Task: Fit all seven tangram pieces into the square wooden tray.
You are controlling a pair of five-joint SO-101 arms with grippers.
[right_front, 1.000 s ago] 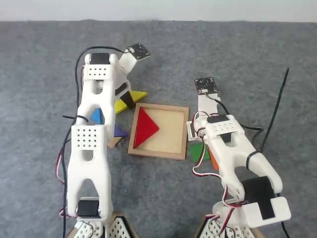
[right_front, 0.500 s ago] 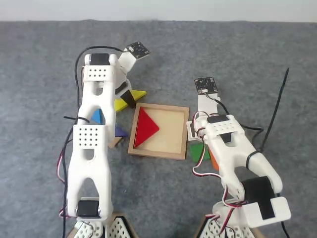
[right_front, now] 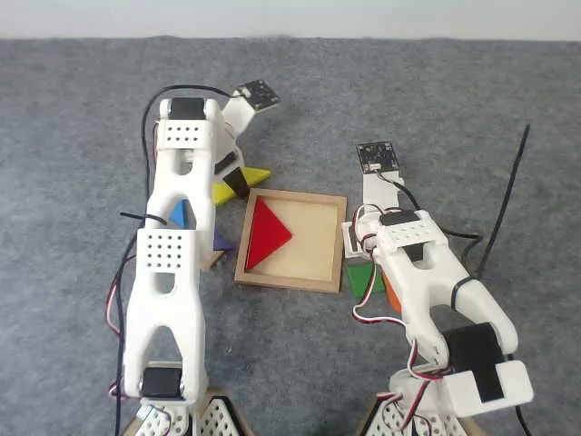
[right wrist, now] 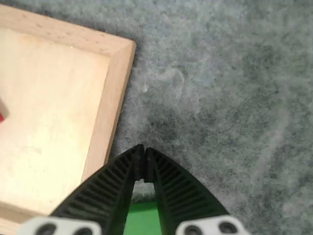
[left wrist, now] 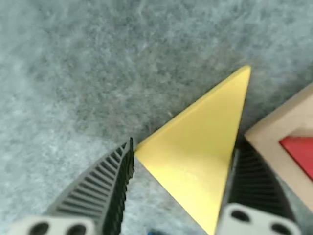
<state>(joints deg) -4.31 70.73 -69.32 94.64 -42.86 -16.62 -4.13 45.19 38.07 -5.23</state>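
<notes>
We see the left gripper (left wrist: 183,149) open astride the yellow triangle (left wrist: 205,137) just beside the wooden tray (right wrist: 115,93), the right gripper (right wrist: 144,152) closed on nothing by the green piece (right wrist: 142,219)

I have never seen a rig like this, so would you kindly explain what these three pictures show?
Two white robot arms work side by side on a grey carpet: the left arm and the right arm. One picture looks down from above; the other two come from a camera on each arm's wrist. The wooden tray holds one red triangle. The left gripper is open, with a finger on each side of the yellow triangle, which lies flat on the carpet beside the tray. The right gripper is shut and empty, close to a green piece on the tray's other side.
</notes>
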